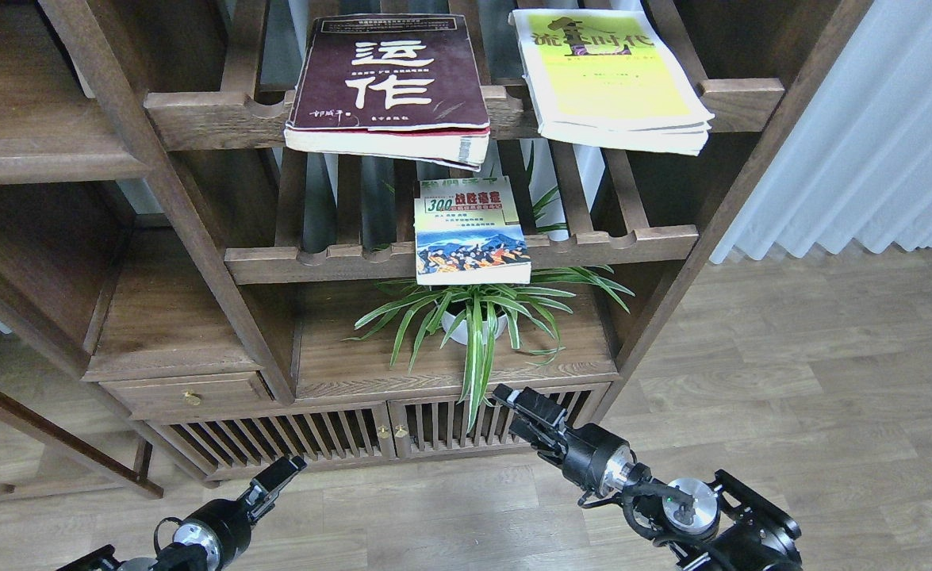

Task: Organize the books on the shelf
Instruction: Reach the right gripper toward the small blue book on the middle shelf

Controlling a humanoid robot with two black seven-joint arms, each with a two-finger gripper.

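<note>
Books on slatted racks, well above both empty jaws (left unreadable, right open).

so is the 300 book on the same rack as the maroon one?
No. The 300 book lies on the lower slatted rack, while the maroon book sits on the upper slatted rack.

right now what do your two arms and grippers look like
Both arms are black with round silver joint caps and loose black cables. The right gripper has blocky black fingers; a small green light shows near its wrist. The left gripper is black and slimmer-looking.
</note>
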